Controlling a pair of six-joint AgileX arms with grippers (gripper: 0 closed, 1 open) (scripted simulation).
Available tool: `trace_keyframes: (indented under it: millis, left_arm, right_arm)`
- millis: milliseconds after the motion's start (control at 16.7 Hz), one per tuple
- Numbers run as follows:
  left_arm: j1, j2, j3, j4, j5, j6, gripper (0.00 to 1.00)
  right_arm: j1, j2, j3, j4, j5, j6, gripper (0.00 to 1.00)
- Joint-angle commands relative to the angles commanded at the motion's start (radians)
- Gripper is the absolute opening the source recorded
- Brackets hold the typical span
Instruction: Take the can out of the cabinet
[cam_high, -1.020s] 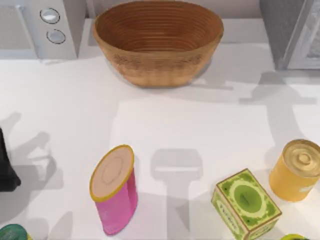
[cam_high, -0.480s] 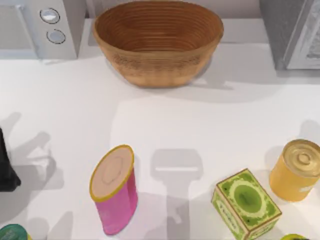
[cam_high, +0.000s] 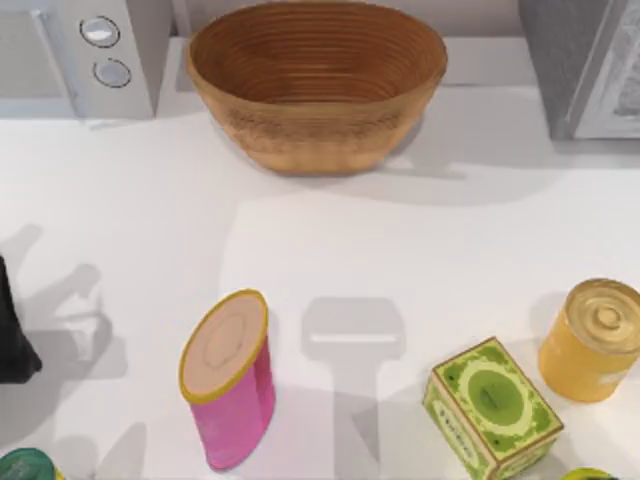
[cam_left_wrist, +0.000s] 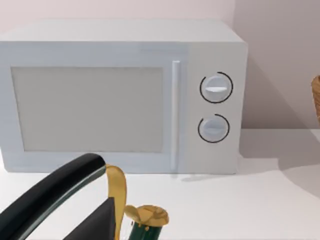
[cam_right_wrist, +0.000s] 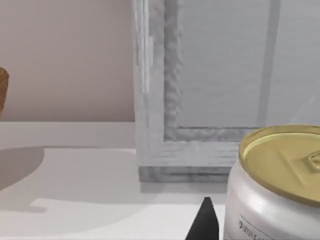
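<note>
A yellow can (cam_high: 597, 340) with a gold lid stands upright on the white table at the right, in front of the cabinet (cam_high: 560, 60). The cabinet's paler framed door panel (cam_right_wrist: 225, 75) faces the right wrist view, and I cannot see inside. There a white can (cam_right_wrist: 280, 190) rises close by, with a dark tip of my right gripper (cam_right_wrist: 205, 224) just beside it and not touching it. My left arm (cam_high: 12, 345) is parked at the table's left edge.
A white microwave (cam_high: 90, 55) stands at the back left and a wicker basket (cam_high: 315, 85) at the back middle. A pink can (cam_high: 230, 390) and a green box (cam_high: 490, 405) stand near the front. A green bottle top (cam_left_wrist: 146, 220) sits by the left arm.
The arm shadow on the table's right side has slid off toward the right edge and vanished. The yellow can has stayed where it was.
</note>
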Motion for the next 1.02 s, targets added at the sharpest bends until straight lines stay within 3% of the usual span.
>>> trace_keyframes:
  millis: [540, 720, 1020]
  left_arm:
    - [0.0, 0.0, 0.0, 0.0, 0.0, 0.0, 1.0]
    - [0.0, 0.0, 0.0, 0.0, 0.0, 0.0, 1.0]
    - [0.0, 0.0, 0.0, 0.0, 0.0, 0.0, 1.0]
  right_arm:
    - [-0.026, 0.038, 0.024, -0.028, -0.041, -0.044, 0.0]
    - [-0.077, 0.162, 0.1, -0.112, -0.156, -0.184, 0.0]
    - [-0.174, 0.452, 0.25, -0.294, -0.413, -0.551, 0.0]
